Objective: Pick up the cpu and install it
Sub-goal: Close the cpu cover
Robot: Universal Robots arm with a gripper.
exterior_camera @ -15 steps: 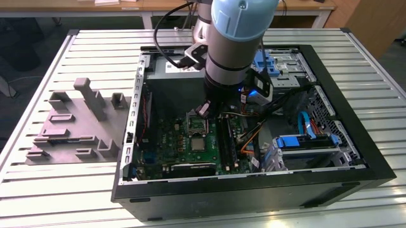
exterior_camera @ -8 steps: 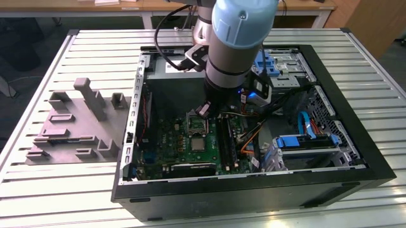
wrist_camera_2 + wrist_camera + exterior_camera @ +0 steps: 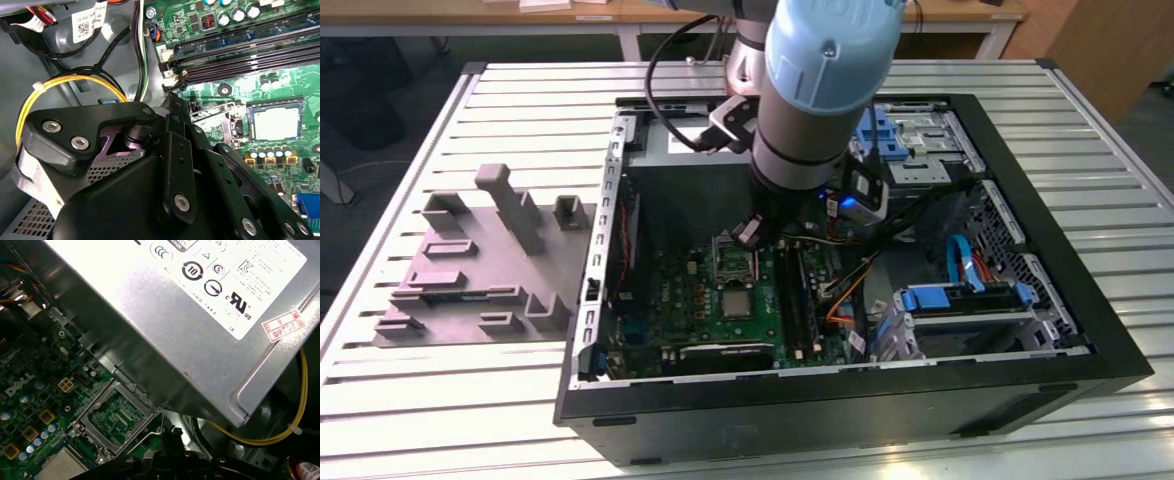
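Observation:
The cpu (image 3: 738, 303) is a small silvery-grey square lying flat on the green motherboard (image 3: 680, 300) inside the open computer case. It also appears in the second wrist view as the cpu (image 3: 276, 122) within a dark frame, and at the picture's edge in the first wrist view as the cpu (image 3: 62, 467). Beside it stands an opened metal socket frame (image 3: 117, 412) with its wire lever (image 3: 159, 426). My gripper (image 3: 750, 236) hangs inside the case, just above the board and a little beyond the cpu, near that frame. Its black linkage (image 3: 175, 200) blocks the tips from view.
A silver power supply box (image 3: 200, 315) sits close over the gripper. A yellow cable (image 3: 65, 82) loops nearby, and dark memory slots (image 3: 250, 55) run beside the socket. Blue drive brackets (image 3: 961, 298) fill the case's right side in the exterior view. A grey fixture plate (image 3: 480, 270) lies outside on the slatted table.

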